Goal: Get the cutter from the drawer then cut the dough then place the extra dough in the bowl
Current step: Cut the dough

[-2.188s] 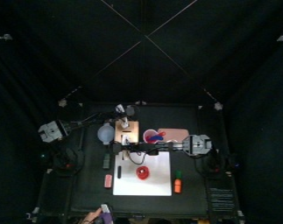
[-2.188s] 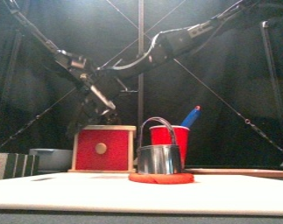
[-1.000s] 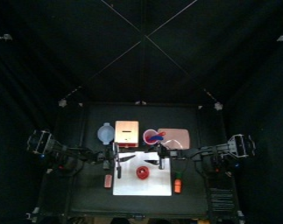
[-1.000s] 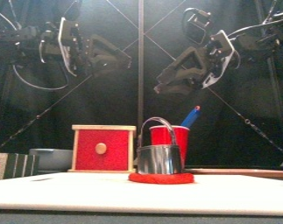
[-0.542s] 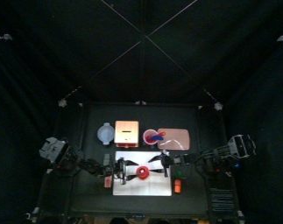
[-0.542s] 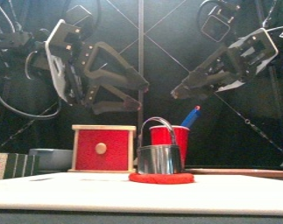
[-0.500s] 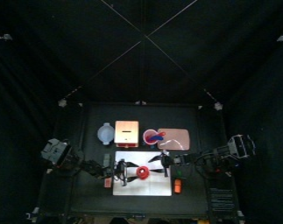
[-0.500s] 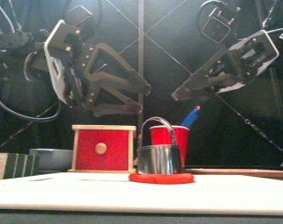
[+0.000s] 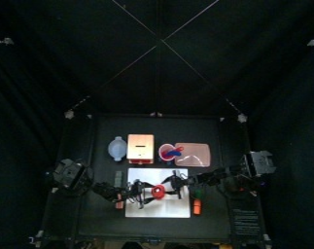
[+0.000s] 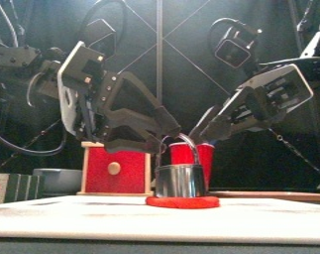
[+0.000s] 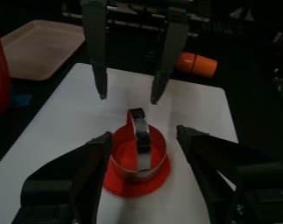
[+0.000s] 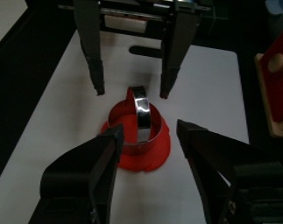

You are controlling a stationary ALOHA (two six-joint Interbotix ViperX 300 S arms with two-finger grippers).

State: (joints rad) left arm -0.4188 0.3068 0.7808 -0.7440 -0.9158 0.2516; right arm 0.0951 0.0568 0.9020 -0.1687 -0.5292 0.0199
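Observation:
The round metal cutter (image 10: 179,175) stands on the flat red dough (image 10: 182,201) in the middle of the white cutting board (image 9: 176,201). My left gripper (image 10: 152,135) slants down from the left and my right gripper (image 10: 209,127) from the right, both open, their tips just above the cutter's wire handle. In the left wrist view the cutter (image 11: 140,147) and dough (image 11: 137,177) lie between my own jaws, with the right gripper (image 11: 127,96) facing from across. The right wrist view mirrors this around the cutter (image 12: 141,117).
Behind the board stand the wooden box (image 10: 119,167) with its red drawer front, the red cup (image 10: 193,154) with a blue knife, the blue-grey bowl (image 9: 117,148) and the pink tray (image 9: 194,154). An orange toy (image 9: 195,205) lies just off the board's right edge.
Both arms have come forward from around the wooden box and in toward the board's middle, so their open jaws now face each other over the cutter. Cutter and dough have not moved.

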